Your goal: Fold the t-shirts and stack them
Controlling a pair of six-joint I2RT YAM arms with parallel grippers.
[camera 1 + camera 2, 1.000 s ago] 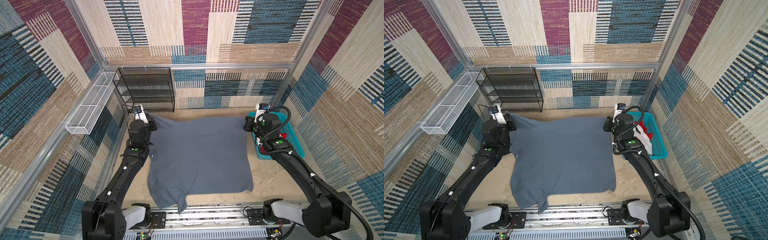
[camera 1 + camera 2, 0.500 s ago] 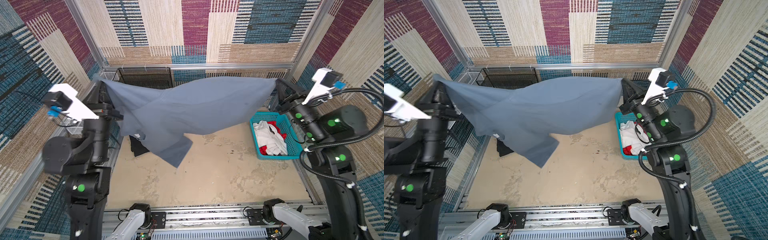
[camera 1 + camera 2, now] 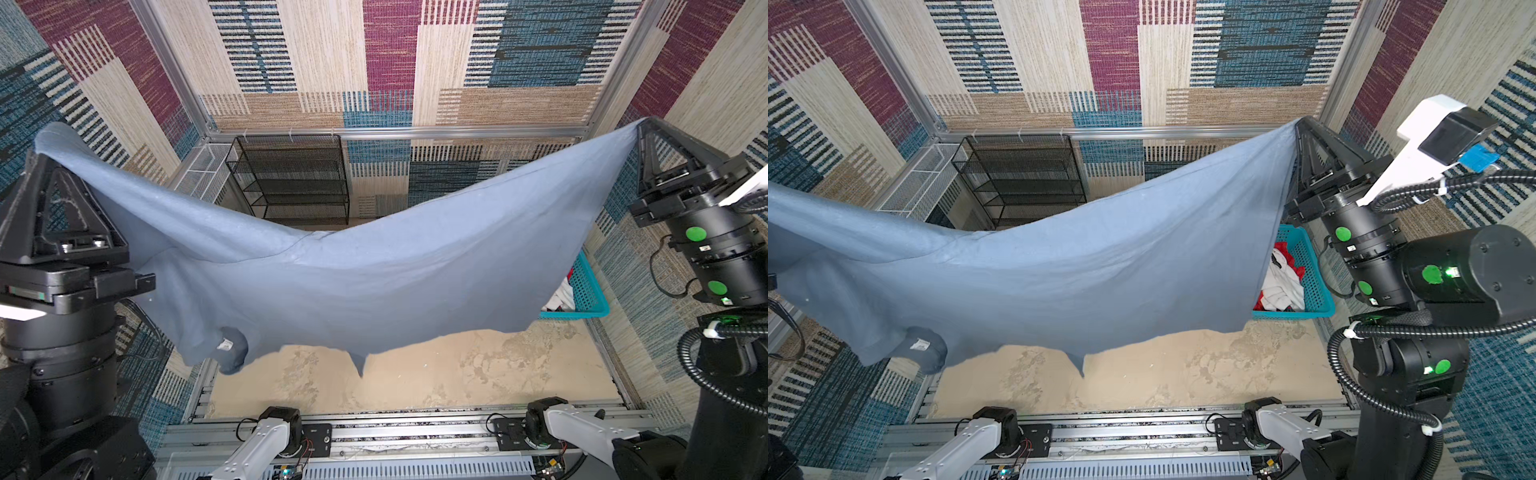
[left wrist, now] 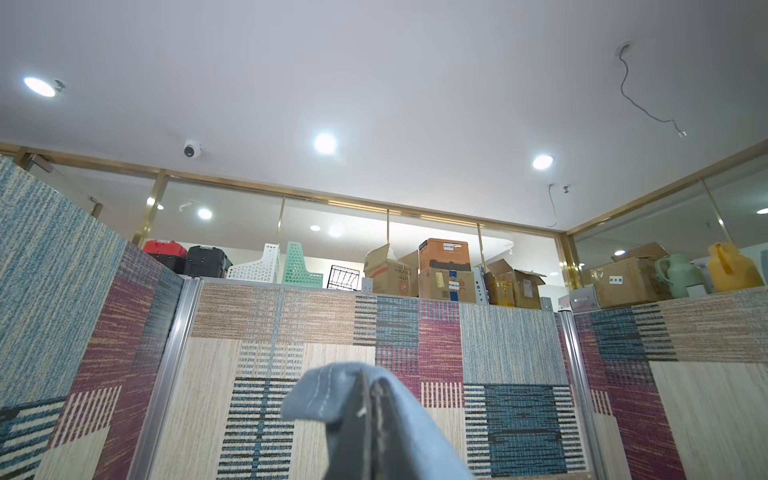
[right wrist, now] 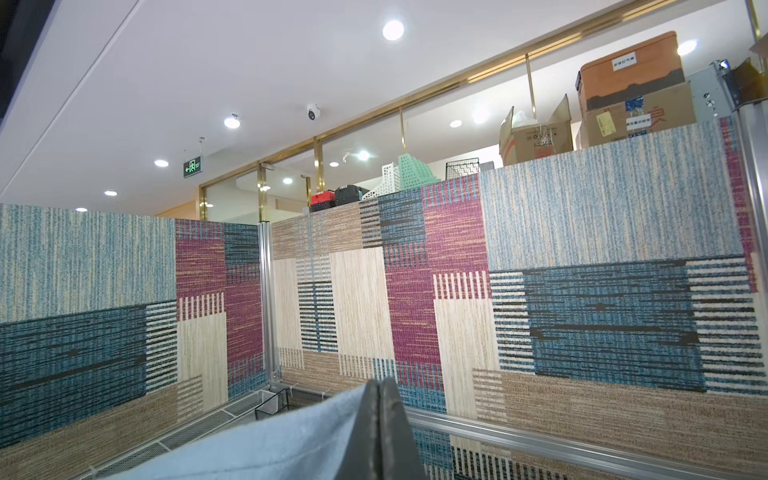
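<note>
Sandy tabletop (image 3: 457, 374) is lying open under the cloth, w/ room across the middle. Black wire rack (image 3: 291, 178) is standing at the back wall. Turquoise basket (image 3: 582, 314) is sitting at the right edge, holding a white shirt (image 3: 1281, 282) & red shirt (image 3: 1283, 249). L gripper (image 3: 41, 154) and R gripper (image 3: 642, 122), raised high & well apart, are each pinching a top corner of the blue-grey t-shirt (image 3: 374, 282), jaws clamped tight. The shirt is hanging in the air btwn them, sagging mid-span, w/ a white tag showing low on the left.

Matt soft cloth blue-grey t-shirt (image 3: 374, 282)
</note>
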